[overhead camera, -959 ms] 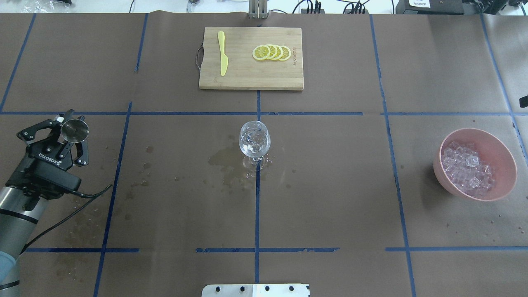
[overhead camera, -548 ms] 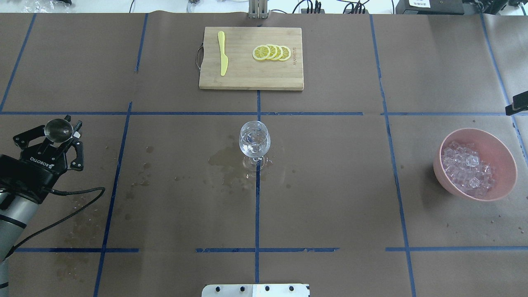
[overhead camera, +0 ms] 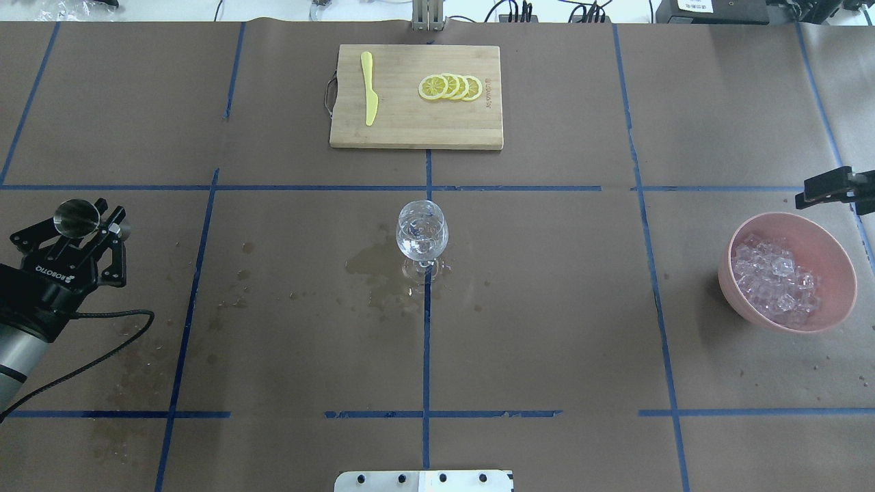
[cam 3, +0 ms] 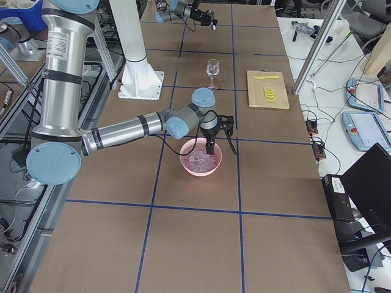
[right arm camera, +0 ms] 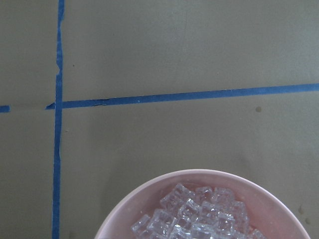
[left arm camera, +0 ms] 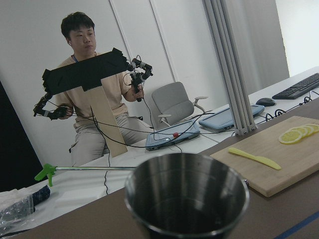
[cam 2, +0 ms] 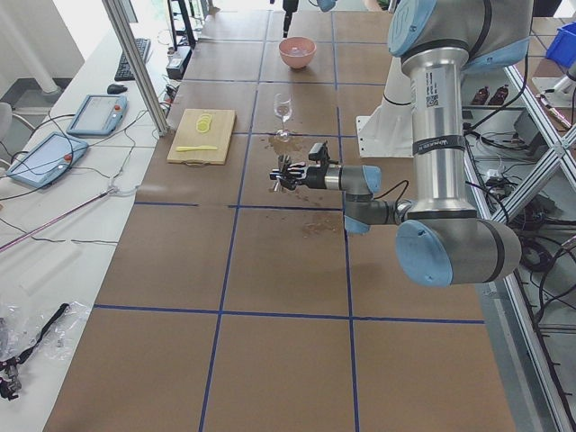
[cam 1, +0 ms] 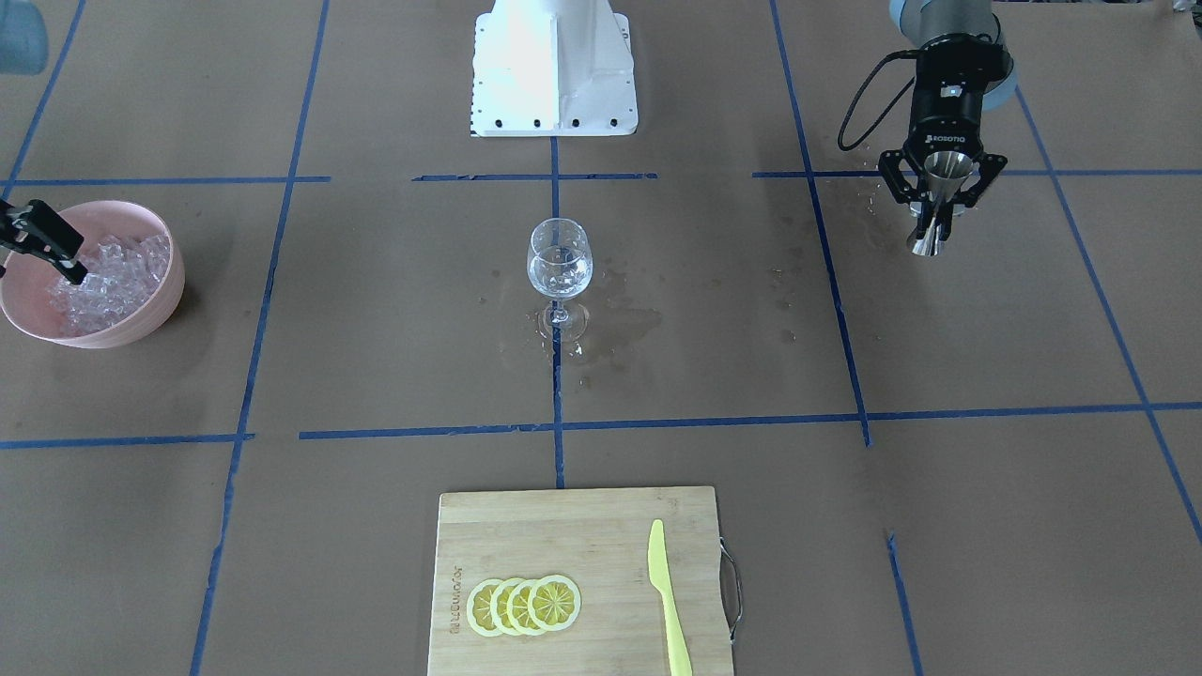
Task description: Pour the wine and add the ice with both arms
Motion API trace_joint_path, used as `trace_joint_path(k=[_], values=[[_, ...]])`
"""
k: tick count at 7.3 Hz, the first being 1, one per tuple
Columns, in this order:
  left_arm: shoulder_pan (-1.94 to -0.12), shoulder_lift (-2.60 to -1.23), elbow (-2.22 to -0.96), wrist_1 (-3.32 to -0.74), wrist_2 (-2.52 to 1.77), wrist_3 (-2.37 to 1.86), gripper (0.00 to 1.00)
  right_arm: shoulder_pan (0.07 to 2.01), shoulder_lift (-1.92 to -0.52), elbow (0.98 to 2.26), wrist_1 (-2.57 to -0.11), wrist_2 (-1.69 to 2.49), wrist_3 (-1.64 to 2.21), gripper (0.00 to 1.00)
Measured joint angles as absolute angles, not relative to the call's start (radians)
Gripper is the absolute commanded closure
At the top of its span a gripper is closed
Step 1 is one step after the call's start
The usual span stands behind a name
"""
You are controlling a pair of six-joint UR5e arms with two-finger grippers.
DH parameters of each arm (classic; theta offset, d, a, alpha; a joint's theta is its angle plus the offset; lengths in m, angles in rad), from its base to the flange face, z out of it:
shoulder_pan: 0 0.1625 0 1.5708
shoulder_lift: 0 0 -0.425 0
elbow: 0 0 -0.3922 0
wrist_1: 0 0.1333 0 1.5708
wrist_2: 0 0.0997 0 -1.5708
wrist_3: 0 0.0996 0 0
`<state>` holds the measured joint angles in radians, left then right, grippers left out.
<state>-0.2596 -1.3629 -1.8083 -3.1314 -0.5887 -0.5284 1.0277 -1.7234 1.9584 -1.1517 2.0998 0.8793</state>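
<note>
My left gripper is shut on a steel jigger and holds it above the table at the far left, well away from the glass; it also shows in the front view. The jigger shows at the bottom middle of the left wrist view and looks empty. A stemmed wine glass stands at the table's centre with clear liquid in it. A pink bowl holds a heap of clear ice cubes at the right. My right gripper hangs over the bowl's far edge; its jaws stand wide open.
A wet spill darkens the paper beside the glass foot. A wooden cutting board at the far side carries lemon slices and a yellow knife. The white robot pedestal stands at the near edge.
My left gripper has drawn back leftward with the jigger, away from the glass. My right gripper has come in from the right edge toward the bowl.
</note>
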Motion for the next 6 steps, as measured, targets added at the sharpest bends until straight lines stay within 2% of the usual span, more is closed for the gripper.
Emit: trace_joint_path(k=[3, 5, 6], values=[[-0.26, -1.359, -1.806, -3.131, -0.615, -0.612, 1.0, 0.969, -1.746, 1.893, -1.035, 2.069, 0.914, 0.01], [-0.26, -1.355, -1.806, -3.131, -0.622, -0.616, 1.0, 0.96, -1.746, 1.869, -1.019, 2.075, 0.915, 0.09], [-0.26, -1.355, -1.806, -3.131, -0.628, -0.617, 1.0, 0.958, -1.746, 1.861, -1.02, 2.079, 0.915, 0.21]])
